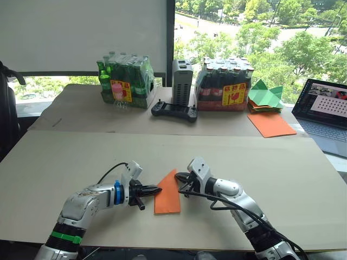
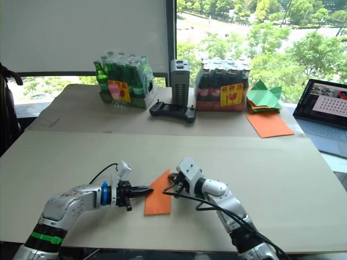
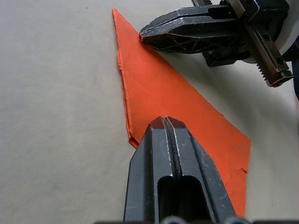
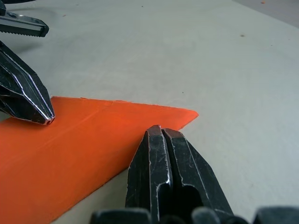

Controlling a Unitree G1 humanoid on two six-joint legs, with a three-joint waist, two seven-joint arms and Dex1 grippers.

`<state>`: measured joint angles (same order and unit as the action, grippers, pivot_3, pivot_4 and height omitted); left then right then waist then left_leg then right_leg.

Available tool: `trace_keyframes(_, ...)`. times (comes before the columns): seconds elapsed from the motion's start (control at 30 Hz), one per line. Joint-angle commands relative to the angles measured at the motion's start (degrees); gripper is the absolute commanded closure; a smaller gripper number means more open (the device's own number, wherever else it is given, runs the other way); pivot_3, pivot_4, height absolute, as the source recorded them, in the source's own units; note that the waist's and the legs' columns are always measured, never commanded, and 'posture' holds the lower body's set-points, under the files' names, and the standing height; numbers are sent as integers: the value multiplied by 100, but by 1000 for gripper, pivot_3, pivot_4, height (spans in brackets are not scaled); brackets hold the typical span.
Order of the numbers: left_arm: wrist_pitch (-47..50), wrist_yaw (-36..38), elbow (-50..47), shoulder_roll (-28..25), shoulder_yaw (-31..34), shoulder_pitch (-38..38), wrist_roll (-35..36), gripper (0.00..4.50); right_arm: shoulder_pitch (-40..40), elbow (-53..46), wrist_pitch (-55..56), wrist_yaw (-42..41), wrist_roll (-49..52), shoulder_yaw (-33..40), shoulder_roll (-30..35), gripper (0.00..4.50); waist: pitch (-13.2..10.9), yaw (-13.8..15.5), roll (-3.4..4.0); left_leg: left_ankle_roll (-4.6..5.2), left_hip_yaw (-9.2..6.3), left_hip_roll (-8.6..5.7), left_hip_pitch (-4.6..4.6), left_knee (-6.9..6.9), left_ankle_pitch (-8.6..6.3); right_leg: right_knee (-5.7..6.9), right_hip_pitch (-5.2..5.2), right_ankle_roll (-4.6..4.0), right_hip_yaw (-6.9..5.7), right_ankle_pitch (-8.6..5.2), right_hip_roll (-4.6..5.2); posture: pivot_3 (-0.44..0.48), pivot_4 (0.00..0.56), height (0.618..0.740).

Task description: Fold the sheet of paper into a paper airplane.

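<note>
Nearest the robot, the sheet of paper (image 1: pixel 167 196) lies flat on the pale surface (image 1: pixel 81 162), folded into a layered wedge with its point aimed away from the robot and its square end toward the near edge. The left tool (image 1: pixel 156 190) has its two black fingers pressed together, tips resting on the wedge's left edge; the left wrist view shows them closed with nothing between them, bearing down on the orange layer. The right tool (image 1: pixel 178 177) likewise has its fingers together, tips at the wedge's slanted right edge close to the point; nothing is clamped in it. The two tools sit opposite each other across the paper.

Farther back, on a second board, a black handheld controller (image 1: pixel 173 111) lies in front of an upright grey box (image 1: pixel 182 81). To its left stands a shrink-wrapped pack of green bottles (image 1: pixel 124 78); to its right, a pack of dark bottles (image 1: pixel 225 84). Right of that, green paper shapes (image 1: pixel 265 95) rest on a larger orange sheet (image 1: pixel 271 124). An open laptop (image 1: pixel 328 111) stands at the far right edge.
</note>
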<state>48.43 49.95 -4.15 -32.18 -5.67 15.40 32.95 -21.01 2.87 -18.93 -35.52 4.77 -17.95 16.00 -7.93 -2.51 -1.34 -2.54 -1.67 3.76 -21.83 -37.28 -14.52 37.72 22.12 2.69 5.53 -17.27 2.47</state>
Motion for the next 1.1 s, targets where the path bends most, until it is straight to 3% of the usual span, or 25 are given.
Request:
trace_keyframes(0.03,77,-95,140,-34,-131,-103,-209,4459,-20,329,-67,142,-201,-41,-68,4480,0,1,0,0,0,0,0,0,0,1,0,0,0,0,0,0,150,740)
trace_keyframes(0.5,101,-140,57,-7,-115,-123,-208,4459,-235,705,-73,230,-322,9,-272,4480,2,-1,1,0,0,0,2,0,0,3,0,0,1,0,0,0,150,740)
trace_keyframes(1.1,125,-184,47,24,-82,-154,-213,4459,363,-413,-750,-779,-85,-287,141,4480,3,5,2,0,0,0,0,5,0,-5,0,0,1,0,0,0,150,740)
